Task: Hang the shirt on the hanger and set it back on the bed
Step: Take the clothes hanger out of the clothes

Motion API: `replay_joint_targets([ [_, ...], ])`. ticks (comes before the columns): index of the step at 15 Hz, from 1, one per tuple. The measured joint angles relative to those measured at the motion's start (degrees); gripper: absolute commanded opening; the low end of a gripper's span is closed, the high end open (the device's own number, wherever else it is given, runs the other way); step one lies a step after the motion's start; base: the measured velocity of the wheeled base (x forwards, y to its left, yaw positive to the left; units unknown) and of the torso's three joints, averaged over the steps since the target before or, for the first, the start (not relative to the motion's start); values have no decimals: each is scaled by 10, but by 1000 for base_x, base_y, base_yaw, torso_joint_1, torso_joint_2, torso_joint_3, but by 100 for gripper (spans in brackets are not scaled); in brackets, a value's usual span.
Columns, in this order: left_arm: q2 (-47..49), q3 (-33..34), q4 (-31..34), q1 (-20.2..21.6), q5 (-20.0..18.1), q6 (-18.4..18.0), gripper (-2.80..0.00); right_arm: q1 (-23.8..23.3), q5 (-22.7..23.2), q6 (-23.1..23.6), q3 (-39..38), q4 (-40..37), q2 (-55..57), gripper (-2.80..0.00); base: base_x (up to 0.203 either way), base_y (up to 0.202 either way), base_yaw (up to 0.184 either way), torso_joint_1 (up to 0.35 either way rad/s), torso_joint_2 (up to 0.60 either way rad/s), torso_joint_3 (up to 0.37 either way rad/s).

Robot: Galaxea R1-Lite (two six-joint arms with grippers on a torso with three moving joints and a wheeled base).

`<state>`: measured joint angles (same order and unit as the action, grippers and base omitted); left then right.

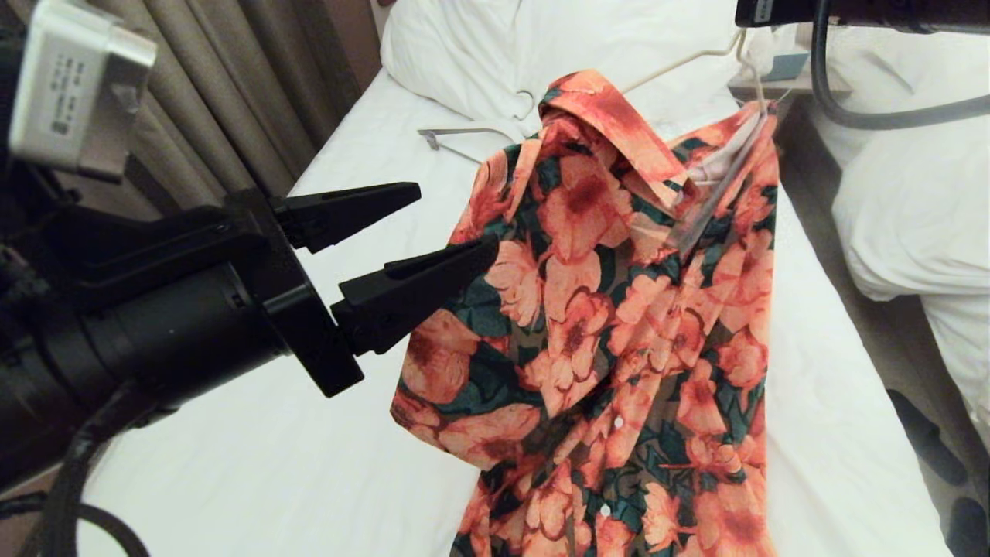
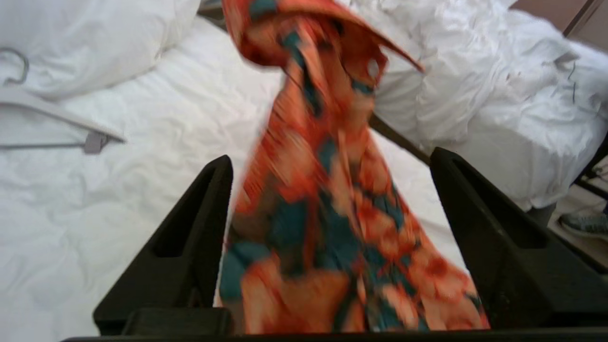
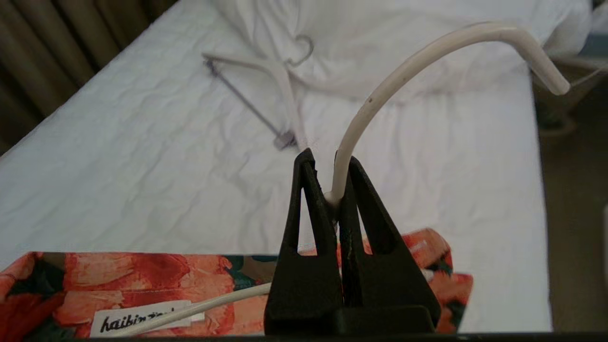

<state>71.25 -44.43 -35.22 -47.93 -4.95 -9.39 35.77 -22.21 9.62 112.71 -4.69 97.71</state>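
Legible text: one item. A white woven label (image 3: 142, 317), sewn inside the neckline of the shirt (image 3: 142, 280), carries black cursive lettering that begins "haibin"; its last letters are hidden behind the hanger (image 3: 380, 95) wire crossing it. A grey sticker (image 1: 66, 93) on the left arm's camera housing bears small printed lines too fine to read.

Soft, even indoor light with faint shadows; the shirt (image 2: 327, 190) smears with motion blur in the left wrist view.

Shirt (image 1: 611, 325) on hanger (image 3: 403, 71) above bed (image 1: 271, 464); spare hanger (image 1: 456, 139) behind.
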Motion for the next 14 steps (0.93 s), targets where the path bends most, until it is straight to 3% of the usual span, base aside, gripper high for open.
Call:
replay_joint_targets([
  [6,1,-8,19,6,1,4,0,-11,5,110,2,131,5,-280,0,0,0,0,0,0],
  [7,2,-9,19,6,0,4,-280,-12,5,119,5,137,4,-280,0,0,0,0,0,0],
  [14,22,-9,18,12,1,8,-280,-37,27,139,8,139,-26,-280,0,0,0,0,0,0],
])
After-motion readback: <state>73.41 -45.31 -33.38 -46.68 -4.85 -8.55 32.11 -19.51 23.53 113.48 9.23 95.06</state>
